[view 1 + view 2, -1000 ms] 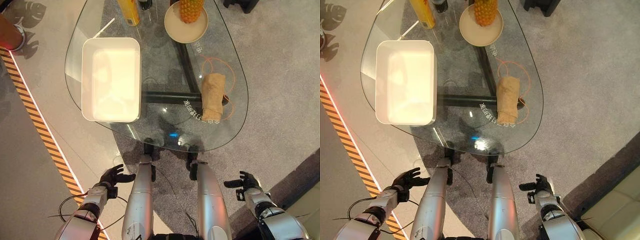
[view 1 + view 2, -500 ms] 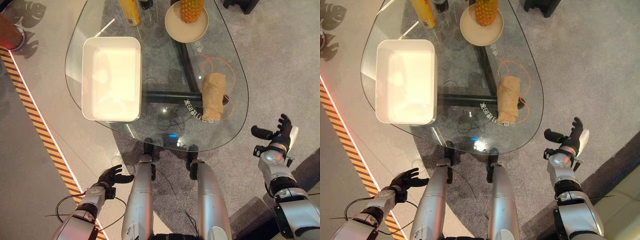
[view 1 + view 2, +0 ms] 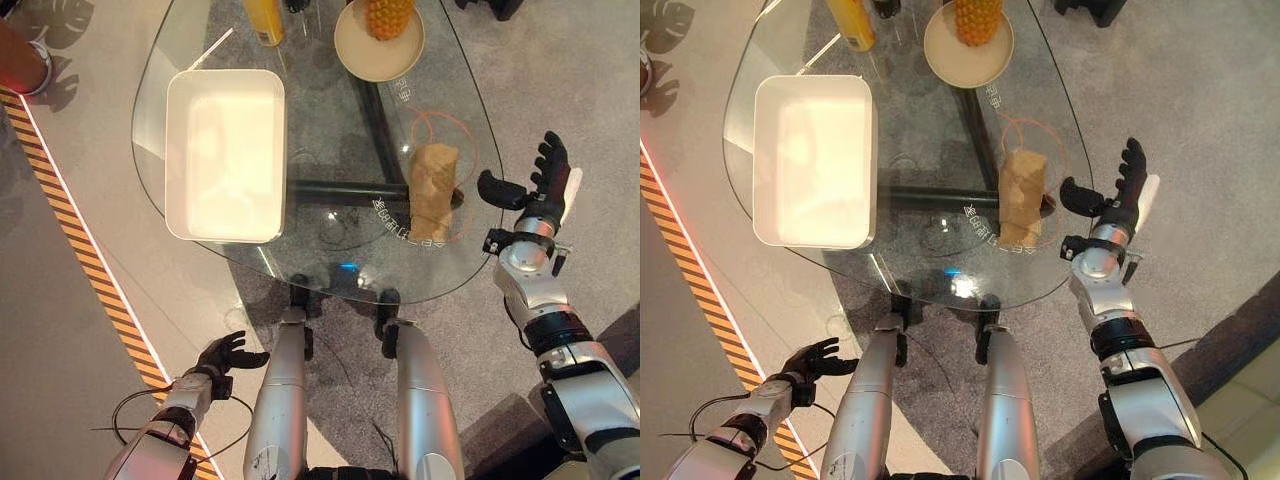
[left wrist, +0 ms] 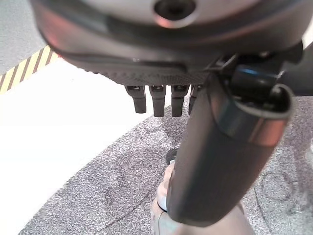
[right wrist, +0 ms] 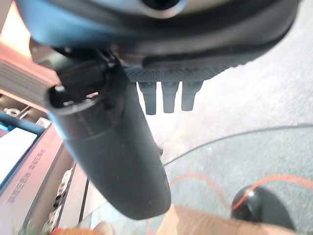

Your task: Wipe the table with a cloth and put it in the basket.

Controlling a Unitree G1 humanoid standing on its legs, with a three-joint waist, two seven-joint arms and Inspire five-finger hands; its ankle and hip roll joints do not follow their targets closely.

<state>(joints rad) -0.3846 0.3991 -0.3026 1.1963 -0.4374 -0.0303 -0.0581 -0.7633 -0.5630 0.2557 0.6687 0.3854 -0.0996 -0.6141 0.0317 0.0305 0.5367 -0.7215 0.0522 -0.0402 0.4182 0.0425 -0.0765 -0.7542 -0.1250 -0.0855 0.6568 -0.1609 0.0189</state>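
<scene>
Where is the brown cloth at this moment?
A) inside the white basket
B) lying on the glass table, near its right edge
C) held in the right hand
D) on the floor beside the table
B: the folded brown cloth lies flat on the glass table near its right edge, with the open right hand beside it, not touching, and the white basket holds no cloth.

Folded tan cloth point(image 3: 432, 190) lies on glass table point(image 3: 330, 255); white basket point(image 3: 223, 155) empty.

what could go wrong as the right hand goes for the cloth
The cloth lies near the glass table edge, so the open right hand, coming from outside the rim, could knock the edge or push the cloth further in. A wide wipe might also bump the plate holding the pineapple.
</scene>
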